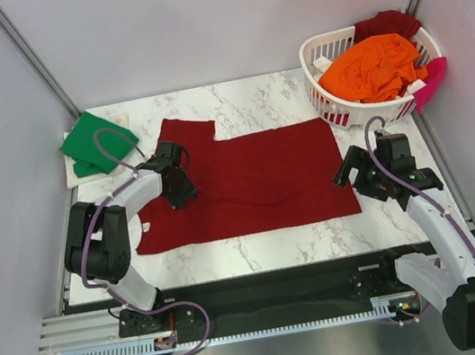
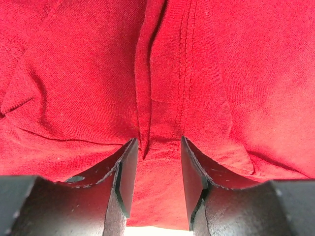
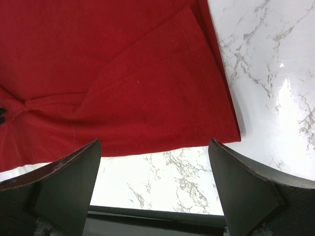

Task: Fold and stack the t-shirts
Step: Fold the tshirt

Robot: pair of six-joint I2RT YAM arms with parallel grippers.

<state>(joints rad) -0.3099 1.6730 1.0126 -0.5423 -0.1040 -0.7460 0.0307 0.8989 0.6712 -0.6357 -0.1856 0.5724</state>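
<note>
From above, the large dark red t-shirt (image 1: 256, 179) lies spread flat on the white marbled desk (image 1: 242, 95), filling the middle of the frame. Bare desk borders it at the top and bottom and on its right. The left tool (image 1: 178, 192) is down on the shirt's left part, near the sleeve. The right tool (image 1: 352, 178) hangs just off the shirt's lower right corner, its jaws spread and empty. A folded bright green shirt (image 1: 97, 142) sits at the upper left edge of the desk. The white slotted basket (image 1: 323, 99) in the upper right holds a crumpled orange shirt (image 1: 374, 68). Another dark red one (image 1: 385, 23) and a pink one (image 1: 435, 79) hang over its rim.

In the left wrist view, soft knitted red cloth fills the frame, with a stitched seam (image 2: 184, 59) running down the centre. The black fingers (image 2: 125, 172) stand half closed about a raised pucker of the shirt. Whether they pinch it I cannot tell.

In the right wrist view, the shirt's straight hemmed edge (image 3: 216, 59) crosses the frame below its middle. Glossy veined desk shows to the right and below. The worn, dark, wedge-shaped fingers (image 3: 74, 177) are released wide apart with only desk between them.
</note>
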